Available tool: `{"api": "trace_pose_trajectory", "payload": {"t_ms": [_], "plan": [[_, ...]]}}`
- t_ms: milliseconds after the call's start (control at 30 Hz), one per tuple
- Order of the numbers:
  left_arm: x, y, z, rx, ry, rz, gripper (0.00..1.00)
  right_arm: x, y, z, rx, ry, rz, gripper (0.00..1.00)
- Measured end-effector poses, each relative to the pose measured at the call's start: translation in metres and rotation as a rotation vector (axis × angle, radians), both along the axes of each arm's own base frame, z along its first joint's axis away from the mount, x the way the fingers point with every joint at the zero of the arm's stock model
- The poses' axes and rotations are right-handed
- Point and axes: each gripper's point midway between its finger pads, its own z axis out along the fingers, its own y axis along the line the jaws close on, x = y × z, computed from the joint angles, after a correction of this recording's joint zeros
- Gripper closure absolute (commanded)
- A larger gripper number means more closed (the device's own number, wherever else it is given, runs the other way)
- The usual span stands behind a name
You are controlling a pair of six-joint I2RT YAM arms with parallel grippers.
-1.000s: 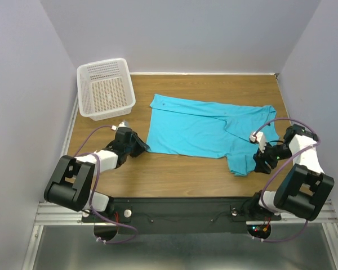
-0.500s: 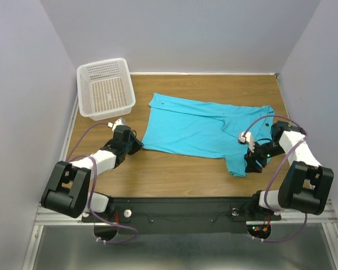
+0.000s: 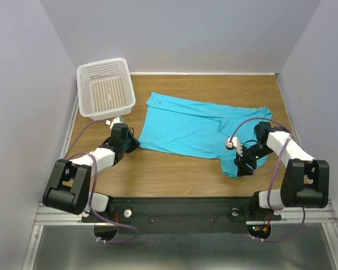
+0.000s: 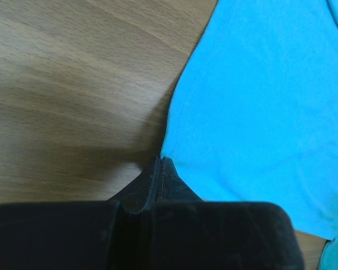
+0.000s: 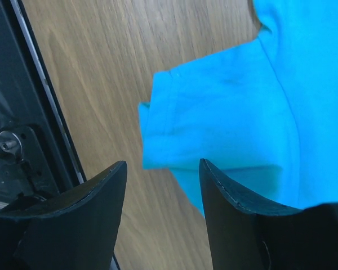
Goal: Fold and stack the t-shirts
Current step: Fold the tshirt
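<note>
1. The t-shirt point(image 3: 186, 126) is laid flat on the desk point(image 3: 174, 166), unfolded.
2. Its hem corner point(image 4: 168, 151) is pinched by the left hand point(image 4: 160, 163), likely for tensioning.
3. The right hand point(image 5: 162, 163) is spread over the sleeve point(image 5: 214, 112), for grasping.

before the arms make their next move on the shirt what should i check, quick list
1. Left gripper holds the shirt: ok, jaws closed on its near-left hem corner.
2. Right gripper holds the sleeve: not ok, jaws open, and the sleeve shows between the fingers, ungripped.
3. Shirt lying flat: not ok, a ridge runs across the body and the sleeve is bunched.
4. Only one layer pinched on the left: cannot tell, the fingers hide it.
5. Basket clear of the shirt: ok, it sits apart at the far left corner.
</note>
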Motion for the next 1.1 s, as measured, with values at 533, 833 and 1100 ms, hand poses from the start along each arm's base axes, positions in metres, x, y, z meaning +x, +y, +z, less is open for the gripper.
{"api": "trace_pose_trajectory", "payload": {"t_ms": [533,833,1100], "plan": [[-0.002,-0.004,-0.002,-0.01,0.01,-0.028,1.0,-0.019,0.02,-0.028,-0.092,0.046,0.078,0.48],[-0.002,-0.004,-0.001,-0.01,0.009,-0.032,1.0,0.003,0.025,-0.028,-0.164,-0.041,0.013,0.91],[-0.003,-0.004,-0.002,-0.003,0.009,-0.038,1.0,0.04,0.025,0.032,-0.16,-0.252,-0.036,0.99]]}}
